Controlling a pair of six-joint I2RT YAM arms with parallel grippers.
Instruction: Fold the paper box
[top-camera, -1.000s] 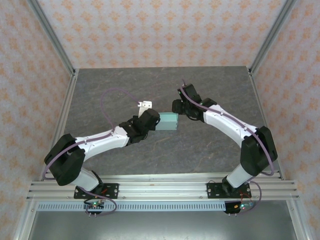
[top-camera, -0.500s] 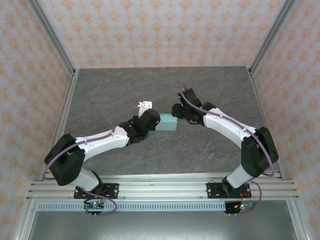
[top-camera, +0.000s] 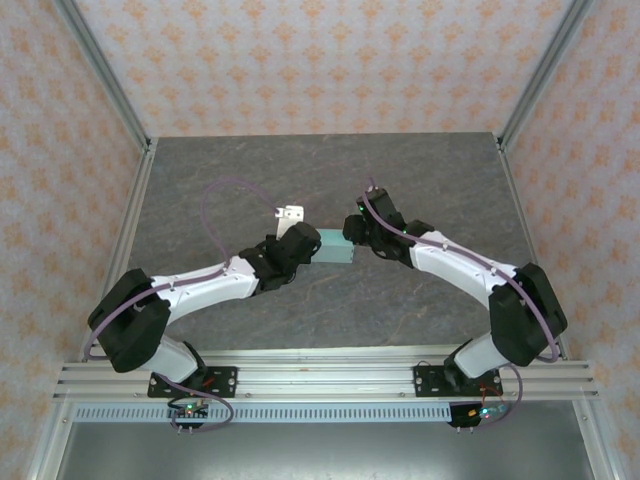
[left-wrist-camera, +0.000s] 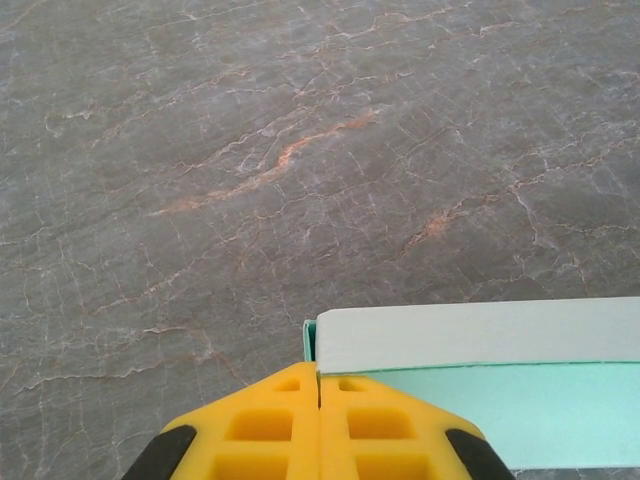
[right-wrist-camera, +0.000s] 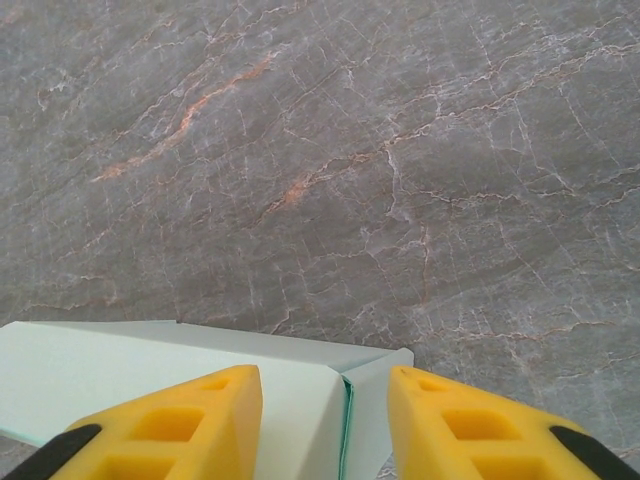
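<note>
Veined grey bench (top-camera: 250, 170) spreads wide around the paper box (top-camera: 336, 248), with the bench's edges well away from it. The box, a long, raised shape of smooth mint card, points lengthwise from arm to arm. The left pincer (left-wrist-camera: 320, 380) is clamped tight on the box's left end. The right pincer (right-wrist-camera: 325, 372) straddles its right end, jaws parted.

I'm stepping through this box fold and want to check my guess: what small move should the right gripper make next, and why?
Probably close the right gripper on the end flap of the paper box. Its jaws stand open astride that end, while the left gripper is shut on the opposite end, holding the box steady.
</note>
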